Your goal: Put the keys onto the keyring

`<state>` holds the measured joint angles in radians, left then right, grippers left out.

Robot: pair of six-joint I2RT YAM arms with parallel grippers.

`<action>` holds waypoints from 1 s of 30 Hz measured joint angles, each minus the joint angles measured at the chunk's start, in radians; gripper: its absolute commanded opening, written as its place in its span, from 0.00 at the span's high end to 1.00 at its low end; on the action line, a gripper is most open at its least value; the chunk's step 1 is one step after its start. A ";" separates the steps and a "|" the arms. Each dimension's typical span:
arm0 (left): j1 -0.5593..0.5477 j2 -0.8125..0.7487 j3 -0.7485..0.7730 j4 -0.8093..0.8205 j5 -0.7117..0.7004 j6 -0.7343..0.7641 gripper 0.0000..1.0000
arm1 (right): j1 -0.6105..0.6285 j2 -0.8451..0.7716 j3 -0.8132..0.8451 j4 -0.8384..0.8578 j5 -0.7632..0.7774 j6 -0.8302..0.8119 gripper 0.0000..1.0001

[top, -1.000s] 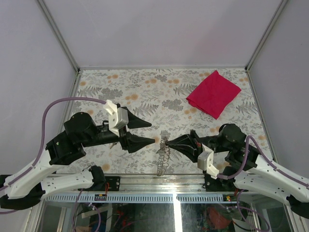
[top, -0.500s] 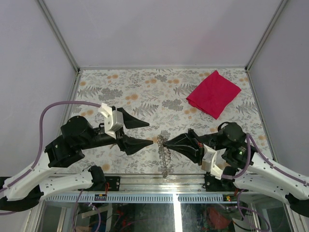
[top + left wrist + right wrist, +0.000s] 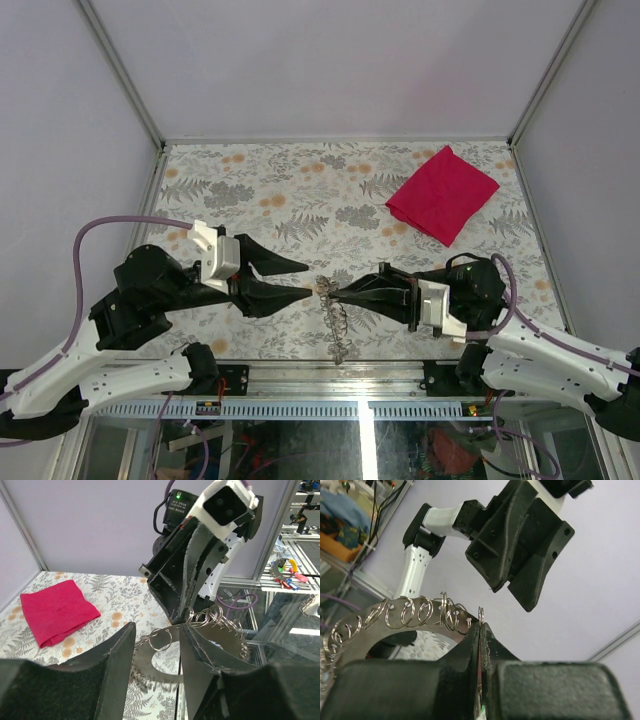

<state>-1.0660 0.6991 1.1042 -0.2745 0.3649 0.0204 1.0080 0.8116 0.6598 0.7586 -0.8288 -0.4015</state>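
My right gripper (image 3: 332,294) is shut on a thin split keyring (image 3: 481,613) that stands edgewise out of its tip (image 3: 480,625). A dark crescent metal plate (image 3: 375,630) threaded with several more rings hangs from there and dangles toward the table's near edge (image 3: 338,325). Facing it tip to tip, my left gripper (image 3: 308,279) is open, and one ring (image 3: 161,639) of the plate sits just ahead of its fingertips (image 3: 157,630). No keys show clearly; only a coloured sliver shows deep between the right jaws.
A folded red cloth (image 3: 442,193) lies at the back right of the floral table (image 3: 300,190), also in the left wrist view (image 3: 56,610). Metal frame posts and grey walls stand round the table. The glass near edge (image 3: 300,365) runs below the grippers.
Both grippers have come together at the table's front middle. The right one swung level with the ring plate. The left jaws narrowed and now point at a ring.
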 measured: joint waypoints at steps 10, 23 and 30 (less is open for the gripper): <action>0.000 0.013 -0.002 0.074 0.048 -0.013 0.62 | 0.000 0.046 -0.005 0.201 0.168 0.428 1.00; 0.000 0.065 -0.002 0.132 0.073 -0.037 0.69 | 0.000 0.056 -0.005 0.227 0.237 0.604 1.00; 0.000 0.095 -0.002 0.151 0.082 -0.047 0.75 | 0.000 0.055 -0.005 0.227 0.232 0.612 1.00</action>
<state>-1.0660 0.7940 1.1019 -0.1230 0.4473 -0.0269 1.0080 0.8669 0.6548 0.9852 -0.5964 0.2104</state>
